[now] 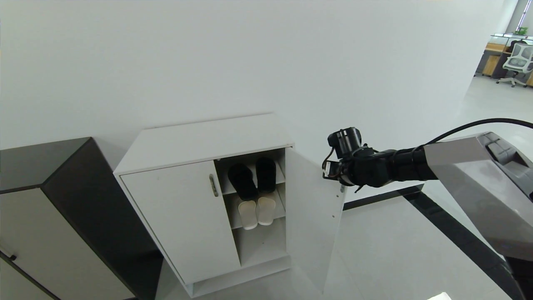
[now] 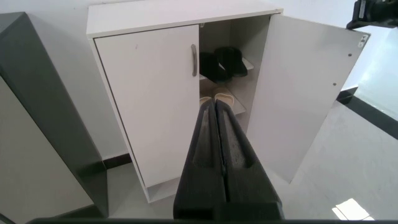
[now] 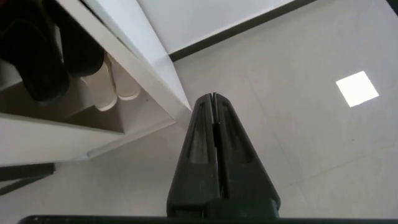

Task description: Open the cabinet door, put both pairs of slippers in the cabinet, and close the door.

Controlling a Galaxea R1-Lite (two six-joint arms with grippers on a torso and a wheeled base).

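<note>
A: Cabinet (image 1: 200,137)?
B: Centre of the frame, door (image 1: 312,225) swung open; black slippers (image 1: 252,177) on the top shelf (image 1: 280,177), white slippers (image 1: 257,212) just below.
A: Right hand (image 1: 329,171)?
B: Beside the door's upper corner, fingers pressed together, holding nothing.
A: Left hand (image 2: 216,106)?
B: Likewise closed and empty.

Head view high, angled down; wrist views nearer; all share cabinet (image 1: 208,139).

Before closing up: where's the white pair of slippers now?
In the head view, the white slippers sit on the middle shelf of the cabinet, open right side, directly under the black slippers.
</note>
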